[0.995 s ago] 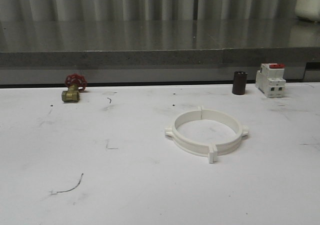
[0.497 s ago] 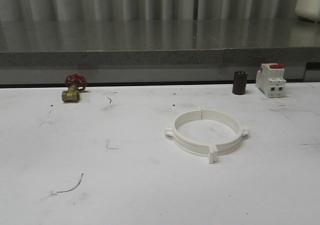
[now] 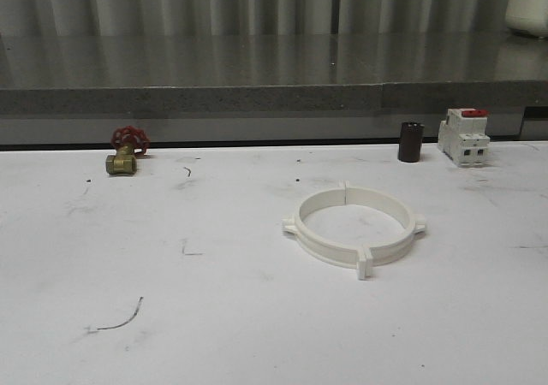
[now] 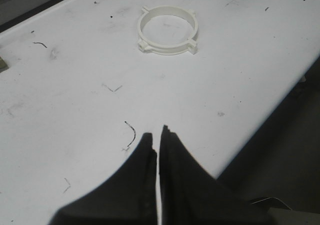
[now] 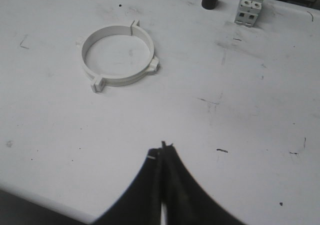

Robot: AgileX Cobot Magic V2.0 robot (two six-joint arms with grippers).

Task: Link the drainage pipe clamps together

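The two white drainage pipe clamps (image 3: 354, 225) lie flat on the white table, joined end to end into one ring with small tabs sticking out around it. The same ring (image 4: 168, 29) lies far ahead of my left gripper (image 4: 158, 133), whose dark fingers are shut with nothing between them, over the table near its front edge. In the right wrist view the ring (image 5: 118, 60) lies well ahead of my right gripper (image 5: 163, 147), also shut and empty, above bare table.
A brass valve with a red handwheel (image 3: 125, 151) stands at the back left. A dark cylinder (image 3: 410, 141) and a white breaker with a red switch (image 3: 463, 136) stand at the back right. A grey ledge (image 3: 274, 98) runs behind the table.
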